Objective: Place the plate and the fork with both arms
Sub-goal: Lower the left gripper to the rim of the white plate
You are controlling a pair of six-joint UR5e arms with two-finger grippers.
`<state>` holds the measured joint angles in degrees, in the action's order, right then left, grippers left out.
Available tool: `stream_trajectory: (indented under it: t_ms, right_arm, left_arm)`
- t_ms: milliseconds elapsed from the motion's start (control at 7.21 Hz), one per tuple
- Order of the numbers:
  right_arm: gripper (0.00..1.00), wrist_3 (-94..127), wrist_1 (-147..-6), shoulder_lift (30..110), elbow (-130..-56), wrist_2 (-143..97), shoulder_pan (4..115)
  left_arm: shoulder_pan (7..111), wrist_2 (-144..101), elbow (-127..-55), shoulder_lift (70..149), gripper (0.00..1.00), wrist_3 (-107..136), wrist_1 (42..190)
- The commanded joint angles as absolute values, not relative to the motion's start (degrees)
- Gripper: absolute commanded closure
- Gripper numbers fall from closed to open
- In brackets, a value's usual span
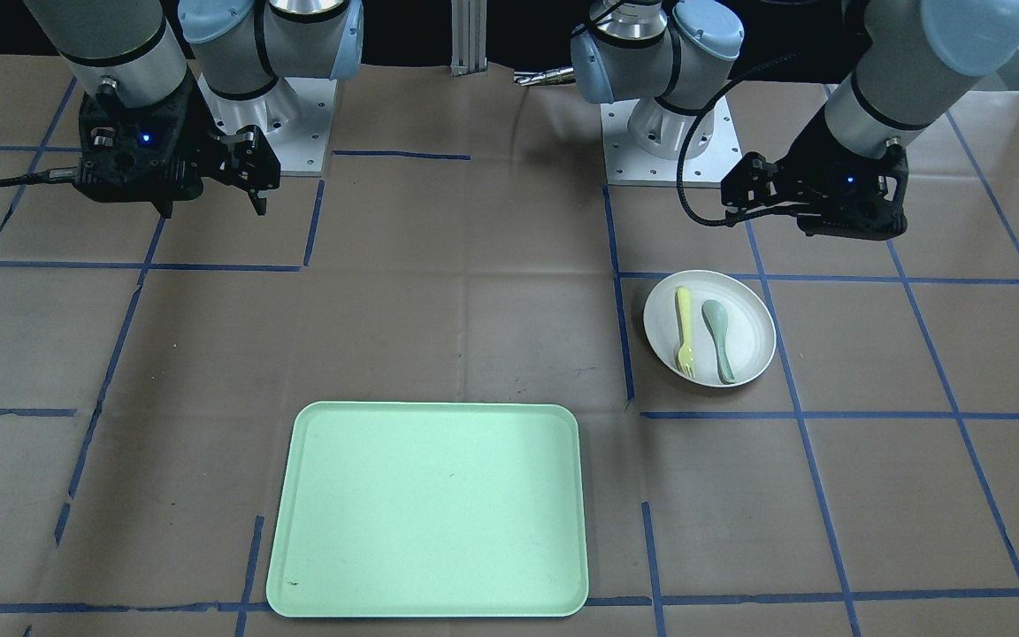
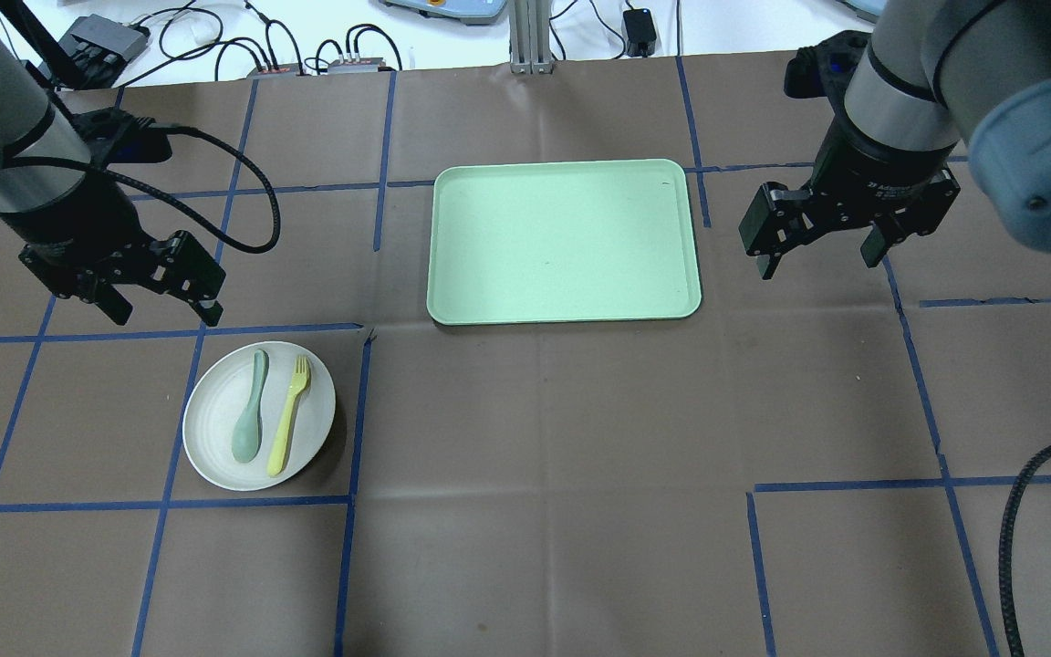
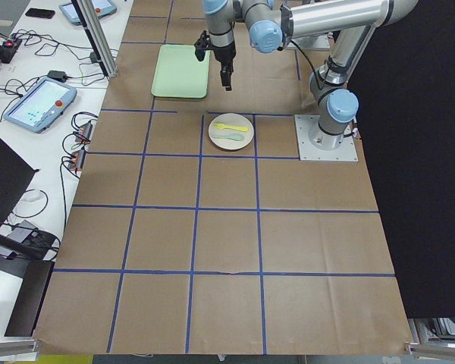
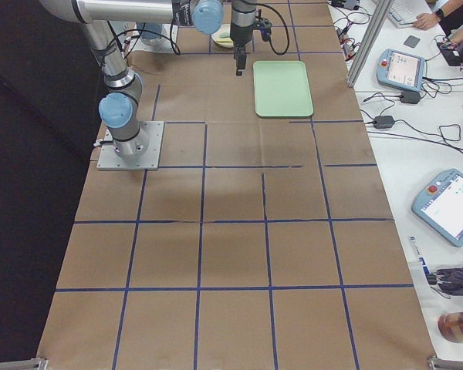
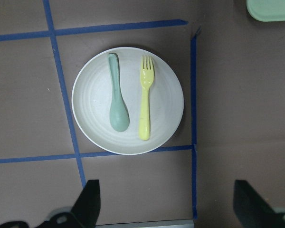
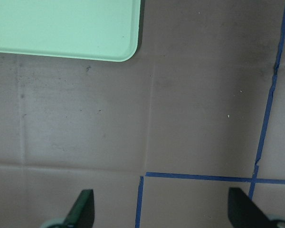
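Observation:
The off-white plate [image 2: 215, 433] sits on the table at my left, with the pale yellow fork [image 2: 288, 415] and a grey-green spoon [image 2: 250, 420] lying side by side on it. It also shows in the front view [image 1: 750, 341], with the fork left of the spoon, and in the left wrist view [image 5: 166, 104], with the fork [image 5: 145, 102] right of the spoon [image 5: 118, 102]. My left gripper [image 2: 165, 310] is open and empty, hovering just beyond the plate. My right gripper [image 2: 817, 263] is open and empty, hovering right of the tray.
A pale green rectangular tray [image 2: 565, 242] lies at the middle of the table, beyond the plate; its corner shows in the right wrist view [image 6: 61, 28]. Blue tape lines cross the brown table cover. Cables and control pendants lie past the table's far edge.

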<state>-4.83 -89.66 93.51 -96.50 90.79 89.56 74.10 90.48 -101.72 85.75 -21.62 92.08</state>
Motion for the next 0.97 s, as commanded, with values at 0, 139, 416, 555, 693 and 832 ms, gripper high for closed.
stream_trajectory:
  t_ms: [0, 139, 416, 555, 693, 832]
  right_arm:
    - [0.00, -4.8, -89.6, 93.5, -96.5, 90.9, 89.6]
    - [0.00, -4.8, -89.6, 93.5, -96.5, 90.8, 89.6]
    - [0.00, -4.8, -89.6, 93.5, -96.6, 90.9, 89.6]
    - [0.00, -4.8, -89.6, 93.5, -96.6, 90.9, 89.6]
    - [0.00, -4.8, -89.6, 93.5, -96.6, 90.8, 89.6]
    - [0.00, -4.8, -89.6, 93.5, -96.6, 90.8, 89.7]
  left_arm:
    - [63.7, 90.5, -111.4, 85.0, 0.03, -33.8, 81.8]
    - [59.9, 90.0, -115.9, 86.4, 0.02, -35.6, 76.2]
    - [58.6, 89.7, -118.6, 91.2, 0.02, -35.8, 70.5]
    - [58.6, 87.7, -118.7, 96.8, 0.02, -35.9, 66.5]
    - [58.6, 86.8, -118.8, 99.9, 0.02, -35.9, 64.2]
    - [58.6, 83.6, -118.9, 100.7, 0.03, -36.6, 64.2]
